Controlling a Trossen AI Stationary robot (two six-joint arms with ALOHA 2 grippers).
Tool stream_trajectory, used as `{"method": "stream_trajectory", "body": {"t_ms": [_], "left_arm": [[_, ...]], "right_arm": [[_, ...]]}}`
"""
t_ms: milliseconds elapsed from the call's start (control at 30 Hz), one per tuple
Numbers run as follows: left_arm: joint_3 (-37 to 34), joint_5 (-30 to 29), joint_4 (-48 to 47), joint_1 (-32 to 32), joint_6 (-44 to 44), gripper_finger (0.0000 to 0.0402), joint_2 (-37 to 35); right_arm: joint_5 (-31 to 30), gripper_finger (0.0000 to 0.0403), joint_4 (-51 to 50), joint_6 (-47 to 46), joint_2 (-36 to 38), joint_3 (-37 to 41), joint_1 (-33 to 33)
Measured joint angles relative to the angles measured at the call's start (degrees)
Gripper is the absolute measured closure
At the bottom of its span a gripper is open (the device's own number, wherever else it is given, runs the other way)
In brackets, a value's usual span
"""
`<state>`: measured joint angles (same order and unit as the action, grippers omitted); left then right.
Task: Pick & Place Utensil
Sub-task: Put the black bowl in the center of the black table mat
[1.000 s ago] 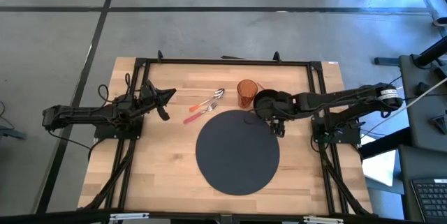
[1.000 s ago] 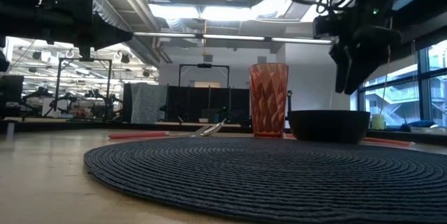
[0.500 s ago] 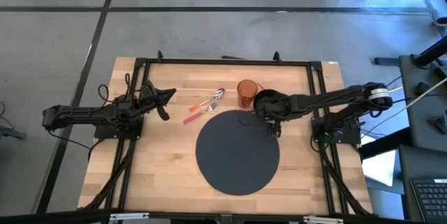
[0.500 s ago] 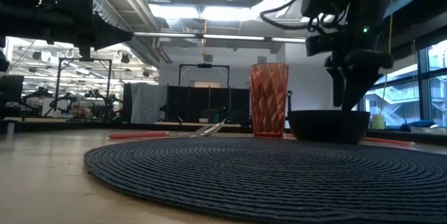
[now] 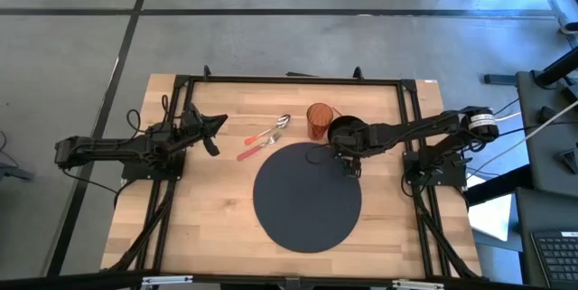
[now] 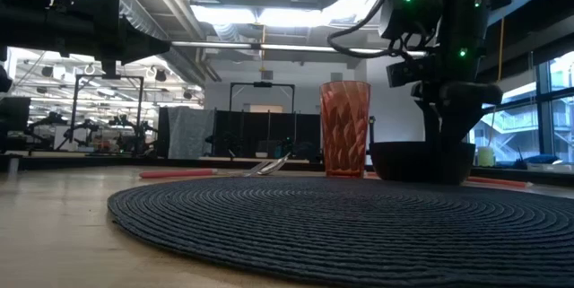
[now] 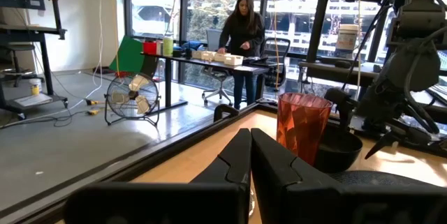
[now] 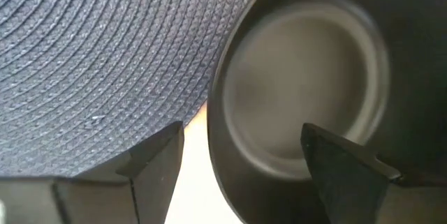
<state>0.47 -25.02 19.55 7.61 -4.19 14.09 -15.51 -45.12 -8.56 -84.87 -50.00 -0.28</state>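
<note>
Utensils, a spoon (image 5: 282,121) and a fork (image 5: 262,135) with orange-red handles, lie side by side on the bare wooden table (image 5: 208,209), just beyond the far-left edge of the round dark mat (image 5: 306,200), and we see nothing touching them. To the right of the spoon, also just off the mat's far edge, stands an upright orange tumbler (image 5: 318,120); from the low view we cannot make out anything inside it. Right beside the tumbler, on the side away from the utensils, sits a black bowl (image 5: 344,131) at the mat's far-right edge. In the right wrist view we look straight into that bowl (image 8: 307,98), and its inside shows only a bare dark bottom. The right gripper (image 5: 350,165) hangs low over the bowl's rim with its fingers spread wide, one finger (image 8: 150,161) outside above the mat and the other over the bowl's inside; we cannot tell whether either touches the rim. The left gripper (image 5: 217,124) waits well to the left of the mat, beyond the utensils, its fingers pressed together on nothing and pointing toward the tumbler and bowl.
</note>
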Motion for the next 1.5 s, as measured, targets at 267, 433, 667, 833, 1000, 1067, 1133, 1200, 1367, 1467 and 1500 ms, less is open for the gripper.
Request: {"method": "stream_trajectory", "body": {"t_ms": [267, 433, 667, 833, 1000, 1067, 1133, 1200, 1367, 1467, 1500], "left_arm": [[0.0, 0.0, 0.0, 0.0, 0.0, 0.0398, 0.0], [0.0, 0.0, 0.0, 0.0, 0.0, 0.0398, 0.0], [0.0, 0.0, 0.0, 0.0, 0.0, 0.0398, 0.0], [0.0, 0.0, 0.0, 0.0, 0.0, 0.0398, 0.0], [0.0, 0.0, 0.0, 0.0, 0.0, 0.0398, 0.0], [0.0, 0.0, 0.0, 0.0, -0.1, 0.0398, 0.0], [0.0, 0.0, 0.0, 0.0, 0.0, 0.0398, 0.0], [0.0, 0.0, 0.0, 0.0, -0.1, 0.0398, 0.0], [0.0, 0.1, 0.0, 0.0, -0.1, 0.0398, 0.0], [0.0, 0.1, 0.0, 0.0, -0.1, 0.0398, 0.0], [0.0, 0.1, 0.0, 0.0, -0.1, 0.0398, 0.0]], "right_arm": [[0.0, 0.0176, 0.5, 0.0, -0.7, 0.0, 0.0], [0.0, 0.0233, 0.5, 0.0, -0.7, 0.0, 0.0], [0.1, 0.032, -0.1, 0.0, -0.7, 0.0, 0.0], [0.1, 0.0386, -0.1, 0.5, -0.7, 0.0, 0.0], [0.2, 0.0384, -2.4, 1.4, -0.6, 0.0, 0.0], [0.2, 0.0382, -5.6, 0.3, -0.6, -1.0, 0.1], [0.1, 0.0389, -8.5, -0.7, -0.6, -2.6, 0.1], [0.1, 0.0395, -10.8, -1.4, -0.6, -4.5, 0.6], [0.2, 0.039, -14.4, -2.3, -0.6, -11.1, 3.3], [0.6, 0.0394, -18.2, -4.3, -0.6, -16.0, 5.4], [0.7, 0.0396, -19.5, -5.2, -0.6, -17.8, 6.4]]}}
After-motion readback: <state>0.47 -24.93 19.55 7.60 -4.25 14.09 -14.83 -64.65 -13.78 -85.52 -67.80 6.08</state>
